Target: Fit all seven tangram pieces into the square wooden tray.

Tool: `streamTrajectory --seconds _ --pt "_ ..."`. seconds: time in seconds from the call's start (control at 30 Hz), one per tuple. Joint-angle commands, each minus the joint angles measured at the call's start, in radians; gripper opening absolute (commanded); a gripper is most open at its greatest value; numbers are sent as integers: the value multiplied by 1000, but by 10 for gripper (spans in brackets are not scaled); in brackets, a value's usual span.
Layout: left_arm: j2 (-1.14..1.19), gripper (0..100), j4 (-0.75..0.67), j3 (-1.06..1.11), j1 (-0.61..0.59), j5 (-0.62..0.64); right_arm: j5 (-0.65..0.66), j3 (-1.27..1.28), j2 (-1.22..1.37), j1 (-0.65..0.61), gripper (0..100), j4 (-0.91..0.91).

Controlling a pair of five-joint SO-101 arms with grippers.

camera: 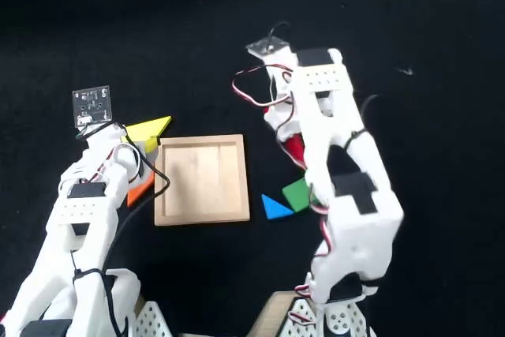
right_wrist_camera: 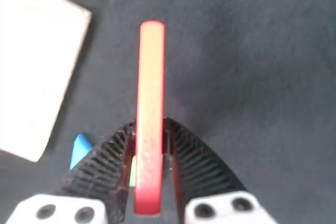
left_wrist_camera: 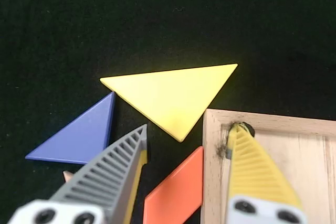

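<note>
Nearest you, blue triangle (camera: 274,207): flat on the black cloth (camera: 410,116), between the square wooden tray (camera: 160,195) and the right arm, just beside the green piece
Green piece (camera: 297,193): partly hidden by the right arm; you cannot tell its shape
Orange piece (left_wrist_camera: 176,195): flat along the tray's outer wall, cut off at the frame edge
Violet-blue triangle (left_wrist_camera: 81,137): near the orange piece, one corner behind a finger; a tan scrap (left_wrist_camera: 67,174) shows beside that finger, too little to name
Left gripper (left_wrist_camera: 191,126): fingers spread wide, holding nothing, one tip over the tray's corner, the other outside it
Right gripper (right_wrist_camera: 149,129): pinching the red piece (right_wrist_camera: 151,93), which you see edge-on, so its outline is hidden from you; held off to the tray's right side
Yellow triangle (left_wrist_camera: 170,93): farthest, flat, one point near the tray's far corner
</note>
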Motion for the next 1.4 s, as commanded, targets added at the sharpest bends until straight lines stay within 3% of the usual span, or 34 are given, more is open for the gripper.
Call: streamTrajectory --seconds 0.0,0.33,0.53,0.67,0.9,1.17,1.37 --pt "-12 245 -11 -15 -33 11 91 24 -180 -37 10 46" --pt "-14 245 -8 -13 -39 11 221 151 -340 -169 10 89" --pt "-31 245 250 -82 -139 2 284 68 -340 -244 10 178" --pt "-84 245 295 -47 -257 -89 322 28 -338 -284 10 187" --pt "-279 245 301 70 -286 -123 397 48 -309 -384 10 183" --pt "-606 245 302 222 -234 -121 393 45 -143 -388 10 114" --pt "-724 245 324 262 -240 -118 396 58 -142 -486 10 72"
